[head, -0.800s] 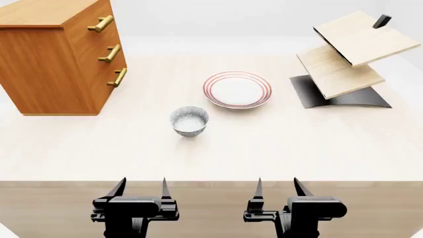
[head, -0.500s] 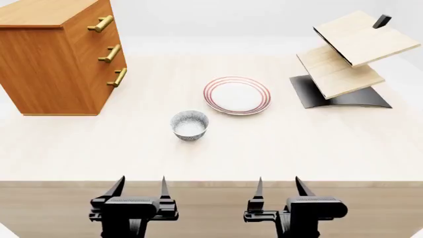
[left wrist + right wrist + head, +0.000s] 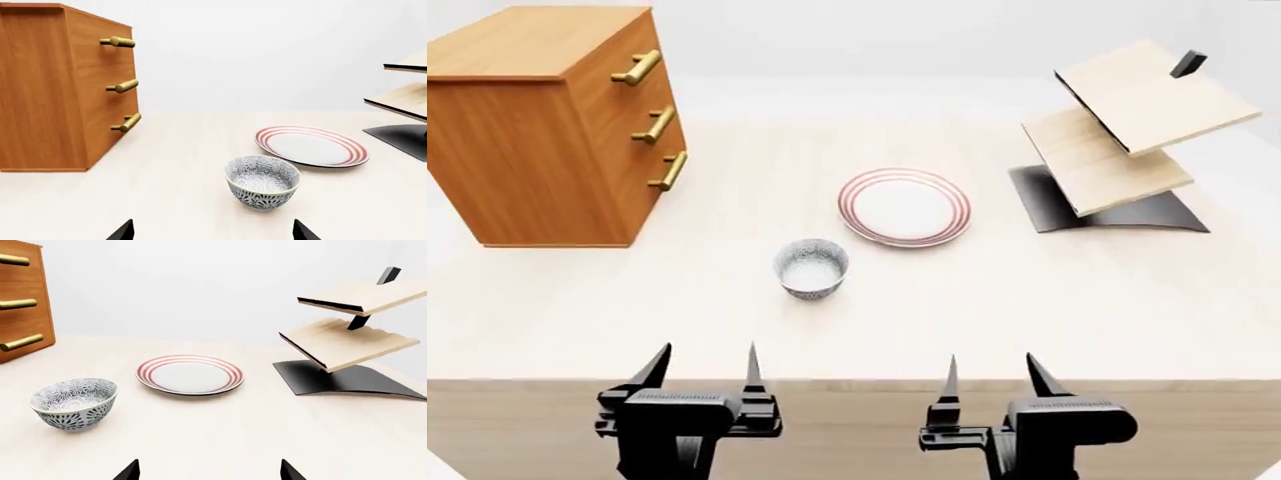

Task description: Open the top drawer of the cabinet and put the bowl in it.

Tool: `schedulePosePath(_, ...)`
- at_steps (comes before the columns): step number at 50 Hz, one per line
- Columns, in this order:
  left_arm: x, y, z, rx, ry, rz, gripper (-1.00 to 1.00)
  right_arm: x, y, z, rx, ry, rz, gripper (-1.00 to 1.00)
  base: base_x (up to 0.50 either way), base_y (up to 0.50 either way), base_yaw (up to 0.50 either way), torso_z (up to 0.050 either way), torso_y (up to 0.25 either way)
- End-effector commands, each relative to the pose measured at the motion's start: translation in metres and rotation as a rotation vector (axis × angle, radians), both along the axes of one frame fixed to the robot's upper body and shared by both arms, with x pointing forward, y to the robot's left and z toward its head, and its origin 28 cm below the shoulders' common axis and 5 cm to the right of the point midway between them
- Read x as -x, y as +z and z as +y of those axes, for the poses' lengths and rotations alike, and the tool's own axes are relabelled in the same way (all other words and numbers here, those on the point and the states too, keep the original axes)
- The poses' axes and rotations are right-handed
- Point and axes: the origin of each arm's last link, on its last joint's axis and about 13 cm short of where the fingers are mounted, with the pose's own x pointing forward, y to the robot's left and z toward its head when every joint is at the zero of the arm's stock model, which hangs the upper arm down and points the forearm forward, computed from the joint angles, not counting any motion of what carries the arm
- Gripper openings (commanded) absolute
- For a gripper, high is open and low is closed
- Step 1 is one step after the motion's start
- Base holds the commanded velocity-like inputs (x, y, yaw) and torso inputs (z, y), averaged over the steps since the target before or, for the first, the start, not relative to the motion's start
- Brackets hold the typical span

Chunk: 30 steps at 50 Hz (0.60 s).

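The left gripper [image 3: 701, 372] and the right gripper [image 3: 989, 372] hang side by side over the near edge of the table [image 3: 1068, 300]. Both have their jaws apart, and both hold nothing.

The bowl [image 3: 811, 267] sits upright on the table, open side up, a little ahead of the left gripper and between the two grippers. It is round, so it has no long side. The tabletop is bare all around it, and nothing stands between it and the jaws.

Just past the bowl, toward the right gripper's side, lies a flat white plate [image 3: 904, 207] with red rings. It is near the bowl but not touching it.

Far ahead, beyond the left gripper's outer side, stands the cabinet [image 3: 541, 140]. Its drawer fronts are turned toward the middle of the table. The top drawer [image 3: 627, 60] is shut, and its brass handle [image 3: 637, 67] sticks out level. The table in front of the drawers is bare.

Far ahead on the right gripper's side stands a tilted wooden rack [image 3: 1121, 130] on a dark base.
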Motion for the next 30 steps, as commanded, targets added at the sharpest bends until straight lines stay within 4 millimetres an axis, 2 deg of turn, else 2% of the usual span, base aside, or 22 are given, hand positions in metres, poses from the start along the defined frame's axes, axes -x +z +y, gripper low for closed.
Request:
schedulePosePath(1,-0.003,0.017,-0.001,-0.013,-0.009,-0.026,1.00,0.003,0.005,0.000,0.013,-0.001,-0.013,1.00,0.00,0.00,0.00,0.050,0.000)
schedulePosePath(10,-0.009,0.039,0.002,-0.034,-0.002,-0.057,1.00,0.005,0.022,-0.003,0.046,-0.001,-0.045,1.00,0.00,0.00,0.00,0.050,0.000)
schedulePosePath(18,-0.012,0.070,0.005,-0.048,-0.014,-0.103,1.00,0.003,0.053,-0.012,0.109,-0.031,-0.102,1.00,0.00,0.00,0.00,0.050,0.000)
schedulePosePath(30,-0.021,0.110,0.010,-0.092,-0.047,-0.139,1.00,-0.001,0.102,-0.018,0.185,0.000,-0.096,1.00,0.00,0.00,0.00,0.050,0.000)
